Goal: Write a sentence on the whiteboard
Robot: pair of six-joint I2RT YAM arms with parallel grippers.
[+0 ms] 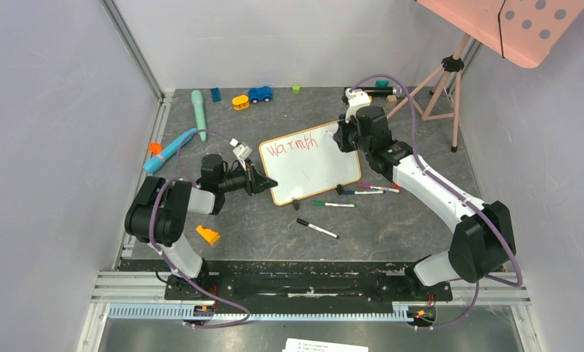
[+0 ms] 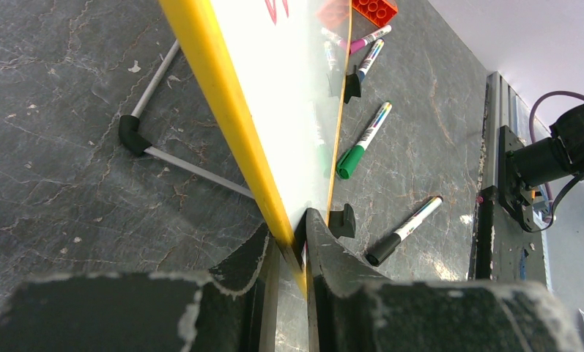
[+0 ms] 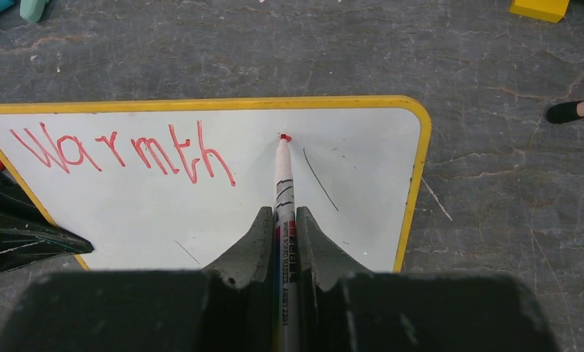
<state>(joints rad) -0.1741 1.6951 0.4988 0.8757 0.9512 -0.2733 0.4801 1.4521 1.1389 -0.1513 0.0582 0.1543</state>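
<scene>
The whiteboard (image 1: pixel 311 165) has a yellow-looking frame and stands tilted on the dark table. Red marker writing (image 1: pixel 292 145) on it reads "Warmth"; it also shows in the right wrist view (image 3: pixel 120 152). My left gripper (image 1: pixel 268 183) is shut on the whiteboard's lower left corner (image 2: pixel 292 235), one finger on each face. My right gripper (image 1: pixel 340 136) is shut on a red marker (image 3: pixel 283 198). The marker's tip (image 3: pixel 284 138) touches the board (image 3: pixel 201 213) to the right of the word.
Several capped markers lie in front of the board: green (image 1: pixel 333 204), black (image 1: pixel 317 228), blue and pink (image 1: pixel 369 190). Toys lie at the back: blue car (image 1: pixel 259 94), yellow block (image 1: pixel 240 102), teal handle (image 1: pixel 198 114). An orange wedge (image 1: pixel 208 235) lies near the left arm. A pink tripod (image 1: pixel 442 88) stands back right.
</scene>
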